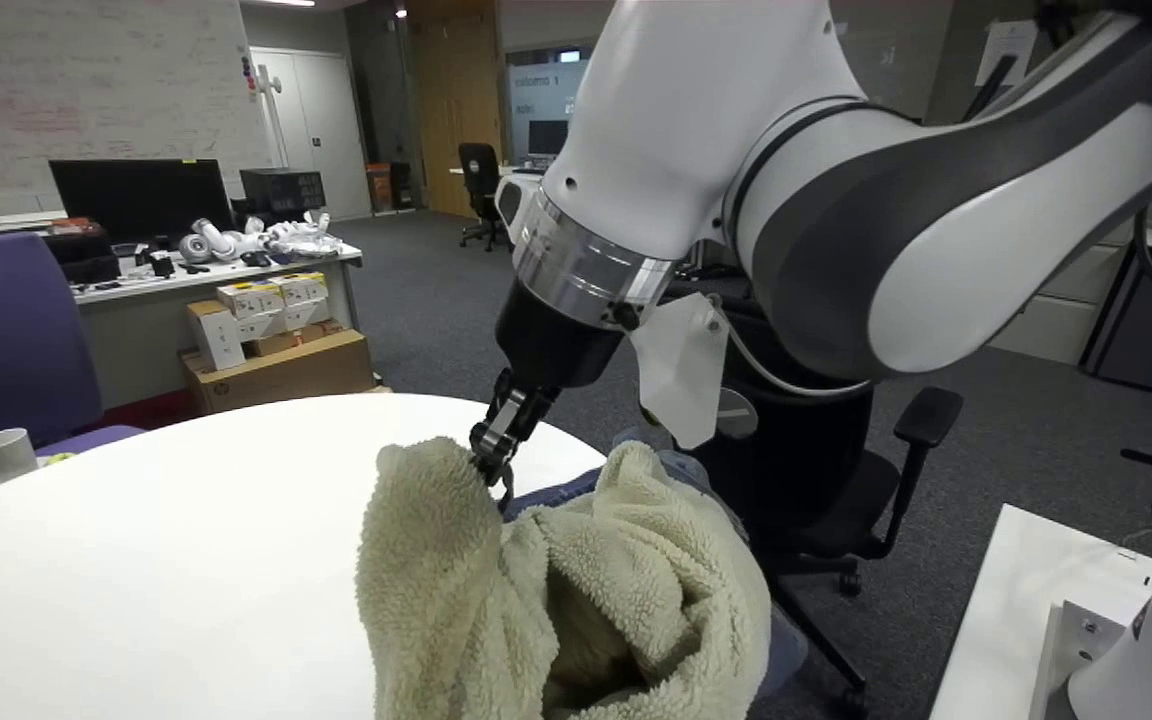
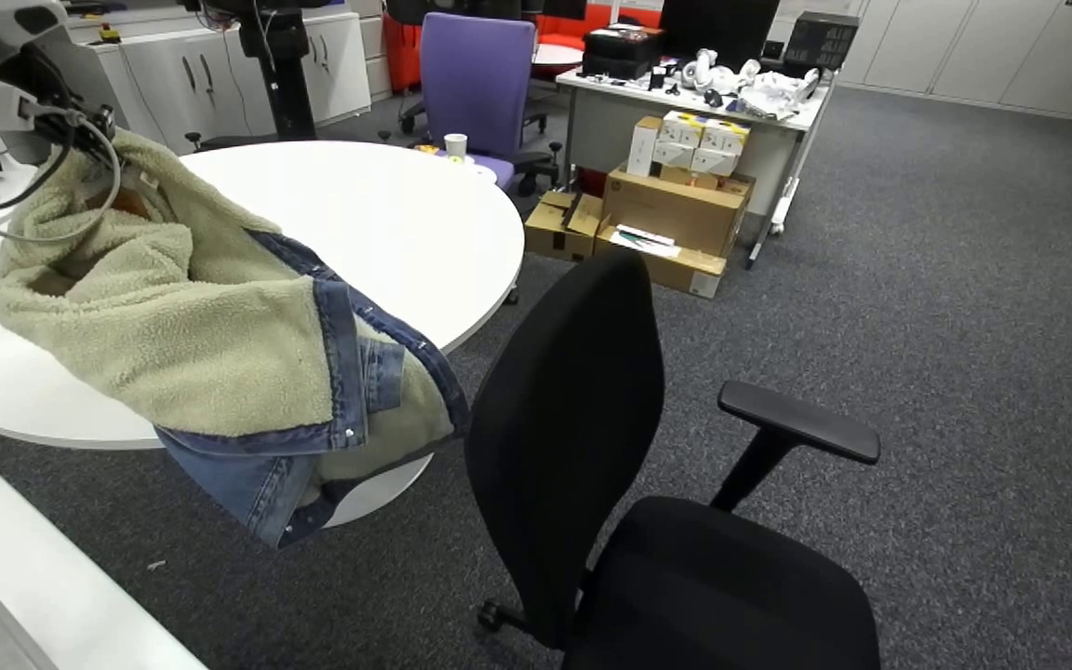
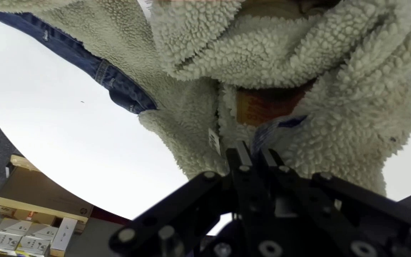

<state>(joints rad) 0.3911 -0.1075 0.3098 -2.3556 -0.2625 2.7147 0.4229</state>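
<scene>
The hand (image 3: 255,151) is clenched above the surface (image 2: 415,223), with a fold of the jacket (image 2: 201,335) pinched between its fingertips. The depth of the bite is hidden; treat the grip as shallow and avoid any jerk. The jacket is bunched over the surface, fleece outward, with its denim-edged end hanging past the surface's rim. This overhang is likely to pull against the grip: move the cloth at a slow, even rate, and hold the hand low enough that the bulk rests on the surface. Favour a path along the surface over a straight lift, as thick fleece may fold over on itself and drag. Outside the surface's rim, on the side of the overhang, stands a black chair (image 2: 564,437); whether the cloth touches it cannot be told. Allow clearance on that side so that the loose end does not snag.
</scene>
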